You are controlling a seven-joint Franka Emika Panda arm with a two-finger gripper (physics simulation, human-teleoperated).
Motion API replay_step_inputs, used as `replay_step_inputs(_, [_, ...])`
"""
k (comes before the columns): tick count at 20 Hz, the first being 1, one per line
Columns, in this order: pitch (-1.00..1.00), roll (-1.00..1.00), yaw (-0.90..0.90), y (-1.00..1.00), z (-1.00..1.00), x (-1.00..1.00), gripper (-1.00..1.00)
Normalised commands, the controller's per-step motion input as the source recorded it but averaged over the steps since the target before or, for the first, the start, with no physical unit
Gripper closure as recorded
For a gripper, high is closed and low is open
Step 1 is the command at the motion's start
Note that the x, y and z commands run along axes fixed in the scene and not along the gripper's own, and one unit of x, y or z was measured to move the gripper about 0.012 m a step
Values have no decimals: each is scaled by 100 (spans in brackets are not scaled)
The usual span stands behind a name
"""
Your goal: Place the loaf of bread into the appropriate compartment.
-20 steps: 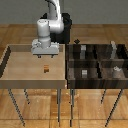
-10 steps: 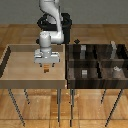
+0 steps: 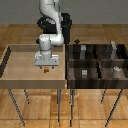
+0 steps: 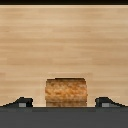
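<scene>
- Gripper (image 3: 46,68) has descended over the past second from a raised position to tray level, and now sits directly over the loaf of bread (image 3: 46,69) on the light wooden tray (image 3: 15,60) at the exterior view's left.
- Jaw condition: in the wrist view the two fingertips (image 4: 20,102) stand well apart on either side of the loaf (image 4: 66,92), with visible gaps; the hand is unclenched and grasps nothing.
- Significance: the descent places the loaf between the fingers, so the approach appears complete and closing is judged the next step. Nothing has yet been lifted or carried.
- Loaf location: resting on the tray floor, near its middle, well apart from the dark compartment box (image 3: 97,62) at the exterior view's right.
- Loaf appearance: orange-brown, mottled crust texture, blocky with a slightly rounded top, narrower than the finger opening.
- Compartments hold small grey-white objects (image 3: 84,73); which cell suits the loaf cannot be told.
</scene>
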Motion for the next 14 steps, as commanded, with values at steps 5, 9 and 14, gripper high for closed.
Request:
replay_step_inputs(5, [0,0,0,0,0,0,100])
replay_step_inputs(9, [0,0,0,0,0,0,100])
replay_step_inputs(14, [0,0,0,0,40,0,100])
